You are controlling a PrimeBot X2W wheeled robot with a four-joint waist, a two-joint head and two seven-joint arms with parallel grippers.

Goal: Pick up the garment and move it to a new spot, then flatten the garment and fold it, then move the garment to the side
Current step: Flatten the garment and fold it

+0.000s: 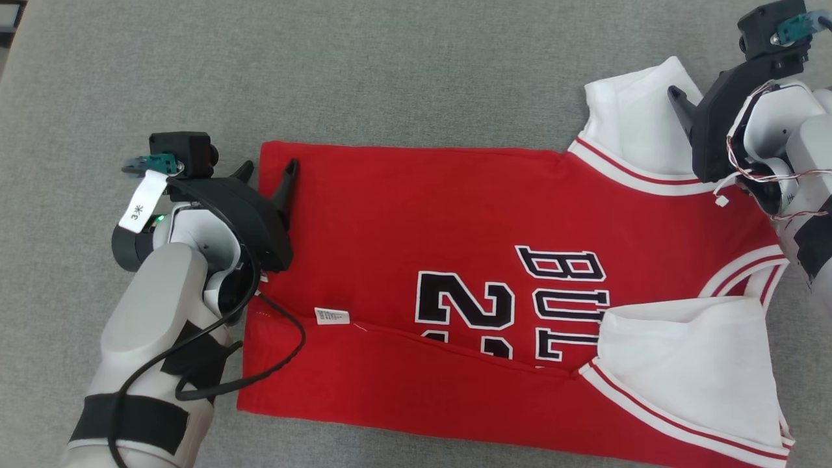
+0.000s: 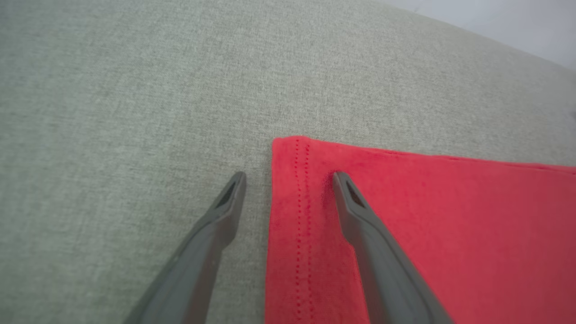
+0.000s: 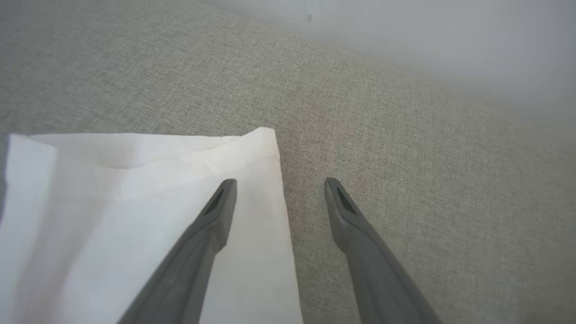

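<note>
My left fingers (image 2: 348, 200) are hanging spread astride the jersey's (image 1: 403, 214) hem (image 2: 301, 225) corner, my right fingers (image 3: 219, 204) spread astride its sleeve (image 3: 135, 202) edge. The jersey is lying on the desk (image 1: 390, 65) beneath them. I'm risking pinching only the top layer, or pulling unevenly and wrinkling it.

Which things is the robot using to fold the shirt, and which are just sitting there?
For the job: red jersey; left gripper, open over its corner; right gripper, open at the white sleeve.
Just there: grey table cover; black cable on the left arm; paper tag on that wrist.
</note>
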